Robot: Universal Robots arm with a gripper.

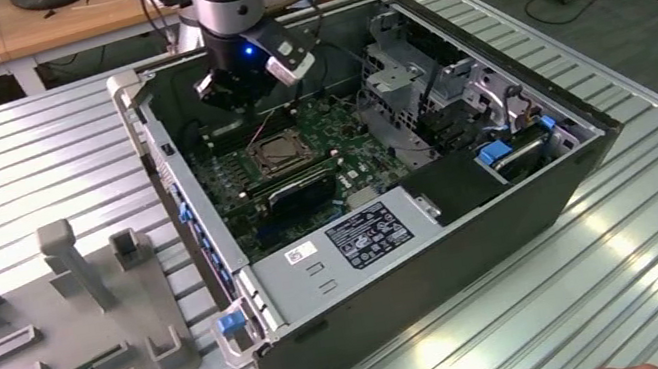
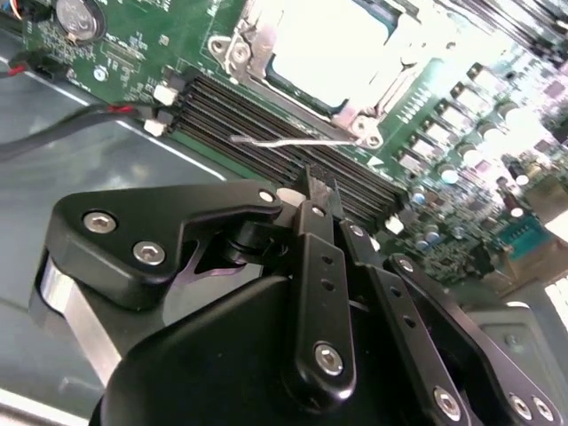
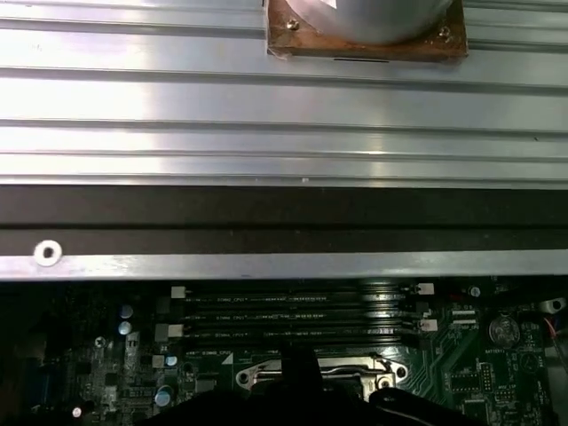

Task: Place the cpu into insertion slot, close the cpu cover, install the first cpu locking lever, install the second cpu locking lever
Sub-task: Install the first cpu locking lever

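Ribbed metal tabletop (image 1: 16, 179) carries an open case (image 1: 445, 225); the end effector (image 1: 242, 86) hovers over its board beside the slot (image 1: 279, 153). Second wrist view – cpu (image 2: 324, 53) seated under the cover (image 2: 257, 44), fingers (image 2: 318, 200) pressed together, empty. Label print unreadable.

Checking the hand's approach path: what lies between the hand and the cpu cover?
In the second wrist view, the black memory slots and a thin metal lever lie between the hand and the cpu cover.
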